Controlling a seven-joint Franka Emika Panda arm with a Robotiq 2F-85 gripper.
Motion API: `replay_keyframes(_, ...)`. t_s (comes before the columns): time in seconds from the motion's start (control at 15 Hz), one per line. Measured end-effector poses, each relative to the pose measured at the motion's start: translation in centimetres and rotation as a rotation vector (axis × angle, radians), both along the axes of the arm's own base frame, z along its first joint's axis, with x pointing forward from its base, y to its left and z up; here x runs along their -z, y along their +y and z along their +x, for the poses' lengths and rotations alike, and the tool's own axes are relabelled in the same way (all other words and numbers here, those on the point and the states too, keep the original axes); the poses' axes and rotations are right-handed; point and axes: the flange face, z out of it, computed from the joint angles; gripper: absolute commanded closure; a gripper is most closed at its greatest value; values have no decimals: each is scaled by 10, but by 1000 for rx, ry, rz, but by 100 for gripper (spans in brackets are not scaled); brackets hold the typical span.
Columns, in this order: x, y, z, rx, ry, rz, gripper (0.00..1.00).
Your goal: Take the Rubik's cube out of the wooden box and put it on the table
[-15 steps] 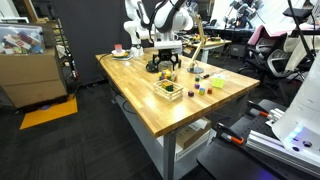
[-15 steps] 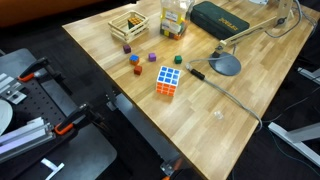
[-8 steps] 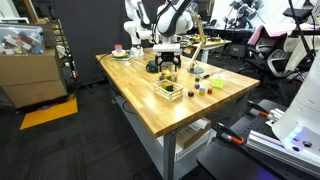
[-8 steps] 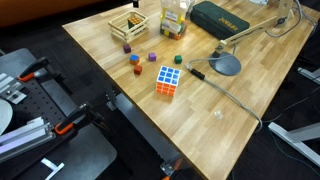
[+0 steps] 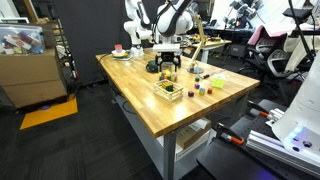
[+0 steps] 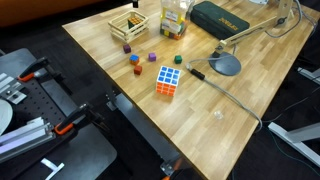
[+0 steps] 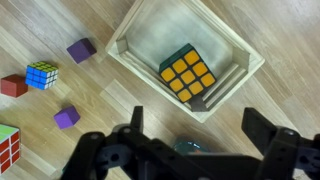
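Nothing has visibly shifted over the last half second. In the wrist view the Rubik's cube [image 7: 187, 75], its yellow-orange face up, sits inside the wooden box [image 7: 158, 35], close to the wall at the box's 5 o'clock. The hand [image 7: 194, 118] hangs at the cube's 6 o'clock, fingers spread wide and gripping nothing. On the table [image 7: 290, 40], a purple block [image 7: 81, 50] and a smaller multicoloured cube [image 7: 41, 74] lie out at the box's 9 o'clock, apart from it.
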Motion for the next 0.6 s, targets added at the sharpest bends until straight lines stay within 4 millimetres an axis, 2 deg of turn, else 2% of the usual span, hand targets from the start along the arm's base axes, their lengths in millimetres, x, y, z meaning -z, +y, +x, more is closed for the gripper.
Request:
replay_keyframes(0.33,1,8,-3,160,-2,23,0)
replay_keyframes(0.6,2,9,-3,167,-1,21,0)
